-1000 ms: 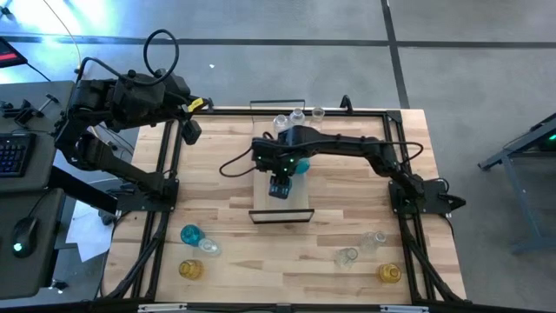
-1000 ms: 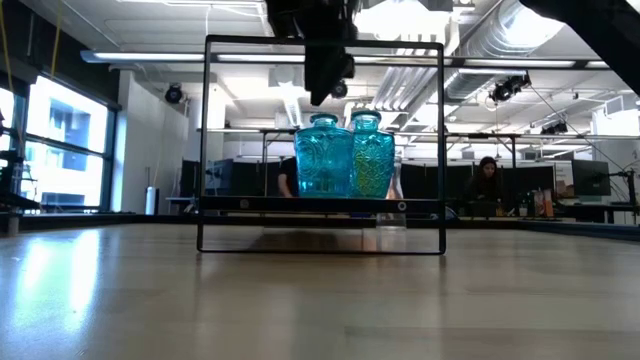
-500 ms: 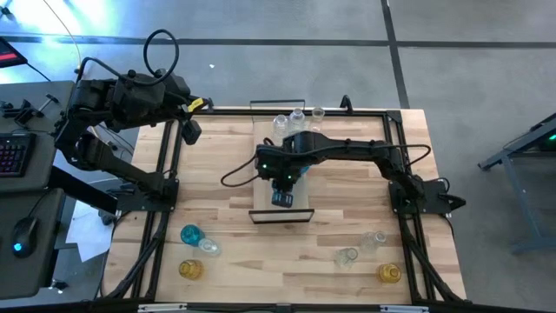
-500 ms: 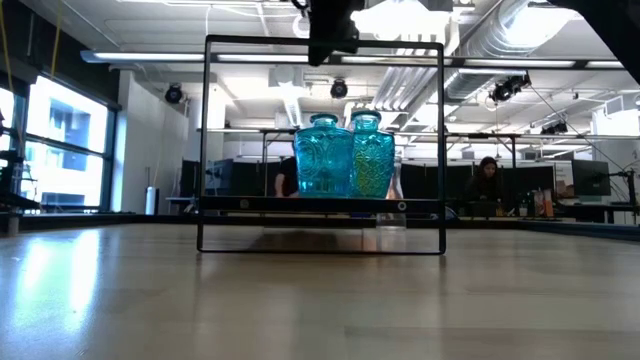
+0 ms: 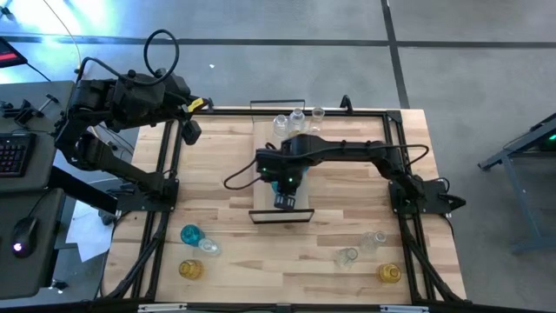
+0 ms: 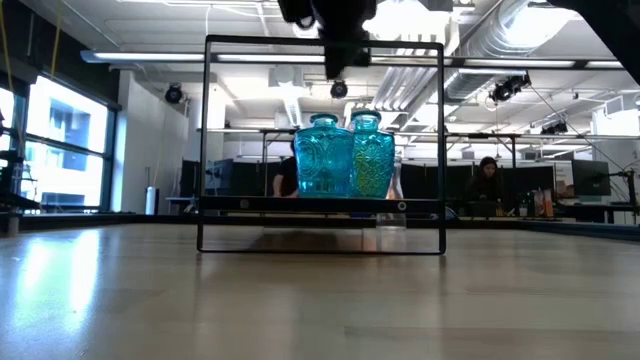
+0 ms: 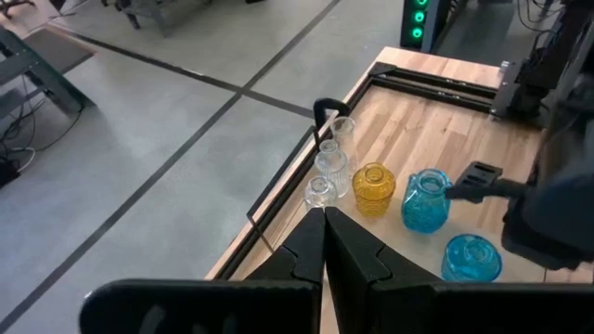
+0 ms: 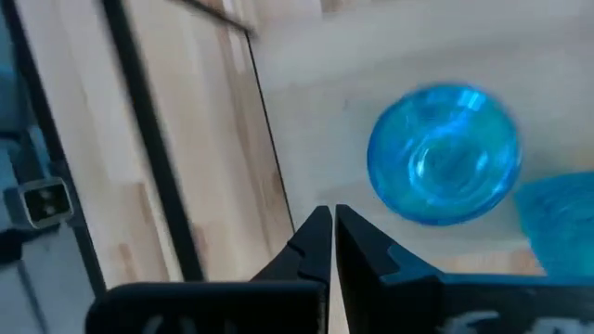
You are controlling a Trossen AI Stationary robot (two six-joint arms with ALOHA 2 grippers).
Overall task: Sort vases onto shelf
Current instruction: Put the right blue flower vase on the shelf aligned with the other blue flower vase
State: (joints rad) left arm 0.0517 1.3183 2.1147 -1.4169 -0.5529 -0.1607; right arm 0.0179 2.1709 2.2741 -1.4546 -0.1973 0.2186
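High view: right gripper hangs over the shelf, jaws pressed together, empty, above two teal vases; left gripper closed, parked at table's corner

Grey concrete floor, bright window, exposed ceiling ducts.

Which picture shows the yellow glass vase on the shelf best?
The left wrist view: the amber-yellow glass vase stands whole beside the teal vase. The low view shows only amber behind teal glass. The high view hides it under the arm; the right wrist view misses it.
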